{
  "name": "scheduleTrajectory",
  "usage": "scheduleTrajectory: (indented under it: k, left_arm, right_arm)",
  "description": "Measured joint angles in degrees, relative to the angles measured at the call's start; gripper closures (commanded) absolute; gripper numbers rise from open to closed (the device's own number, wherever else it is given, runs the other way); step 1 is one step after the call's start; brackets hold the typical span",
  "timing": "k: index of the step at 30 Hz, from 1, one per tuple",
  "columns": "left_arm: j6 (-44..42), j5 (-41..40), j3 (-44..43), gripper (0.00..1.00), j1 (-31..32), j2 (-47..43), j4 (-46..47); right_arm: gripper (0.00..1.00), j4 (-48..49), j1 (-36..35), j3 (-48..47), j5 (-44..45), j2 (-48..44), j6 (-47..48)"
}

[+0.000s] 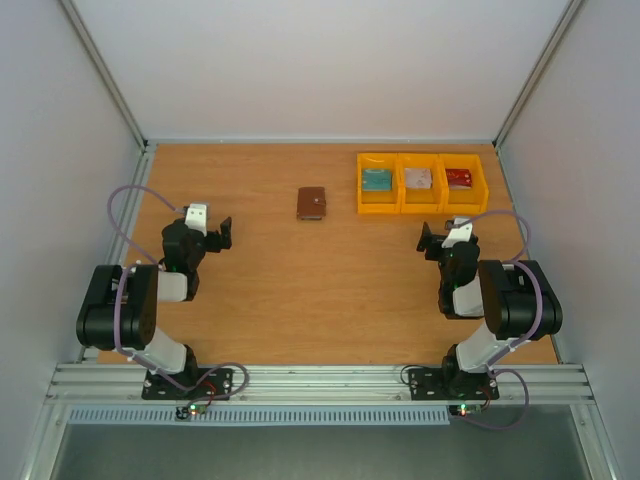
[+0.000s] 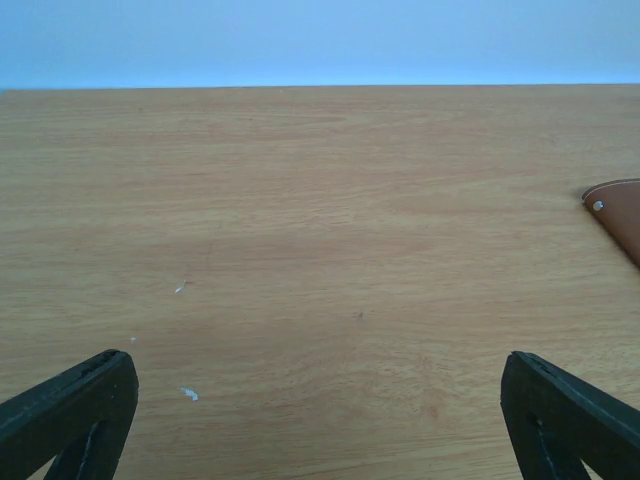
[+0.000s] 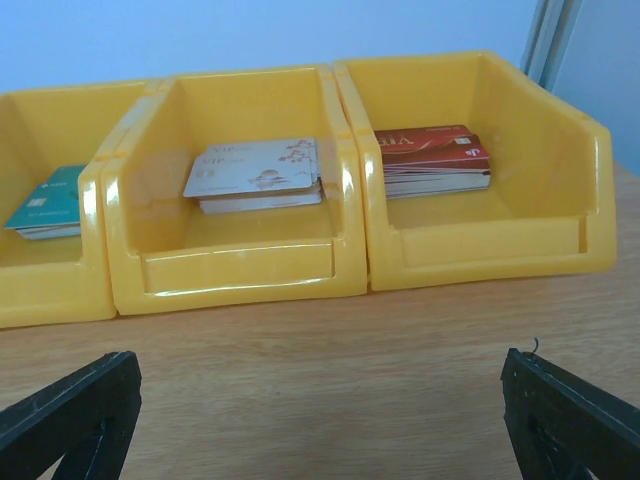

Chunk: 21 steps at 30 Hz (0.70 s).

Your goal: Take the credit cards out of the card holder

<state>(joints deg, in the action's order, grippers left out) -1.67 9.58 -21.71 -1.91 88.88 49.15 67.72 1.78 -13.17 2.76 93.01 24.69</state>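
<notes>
The card holder (image 1: pixel 311 203) is a small brown leather wallet lying folded shut on the table, back of centre; its corner with a rivet shows at the right edge of the left wrist view (image 2: pixel 618 215). Whatever is inside it is hidden. Stacks of credit cards lie in three yellow bins: teal (image 3: pixel 45 205), whitish-grey (image 3: pixel 258 170) and red (image 3: pixel 430 150). My left gripper (image 1: pixel 224 234) (image 2: pixel 318 370) stands open over bare wood, left of and nearer than the holder. My right gripper (image 1: pixel 429 241) (image 3: pixel 320 368) is open too, empty, just in front of the bins.
The three yellow bins (image 1: pixel 420 207) stand side by side at the back right, and the middle bin (image 3: pixel 240 272) faces the right wrist camera. White walls enclose the table on three sides. Small white flecks (image 2: pixel 188 393) mark the wood near the left fingers.
</notes>
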Motion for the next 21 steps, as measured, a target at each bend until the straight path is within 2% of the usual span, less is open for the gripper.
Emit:
scheduleTrajectory:
  k: [7, 11, 14, 16, 18, 21]
  left_arm:
    - [0.0, 0.0, 0.0, 0.01, 0.0, 0.0, 0.0]
    - [-0.2, 1.6, 0.0, 0.0, 0.0, 0.0, 0.0]
    - [-0.7, 3.8, -0.1, 0.01, 0.0, -0.6, -1.1]
    - [-0.7, 4.8, -1.3, 0.01, -0.1, -1.8, -5.2]
    - [-0.7, 5.7, -5.6, 0.01, -0.4, -3.9, -13.9]
    - [-1.4, 6.9, -16.6, 0.0, -0.7, -6.5, -27.9]
  right_arm:
    - [0.01, 1.2, 0.0, 1.1, 0.8, -0.7, -0.1]
    - [0.01, -5.5, 0.0, 1.7, 1.8, -11.2, -0.2]
    - [0.01, -15.1, 0.0, -1.0, 1.4, -22.1, -0.8]
    - [0.02, -25.3, 0.0, -7.1, 0.0, -27.8, -2.0]
    - [0.05, -36.6, -0.1, -16.7, -2.3, -29.6, -3.9]
    - [0.06, -51.1, -2.5, -30.8, -4.5, -28.3, -6.0]
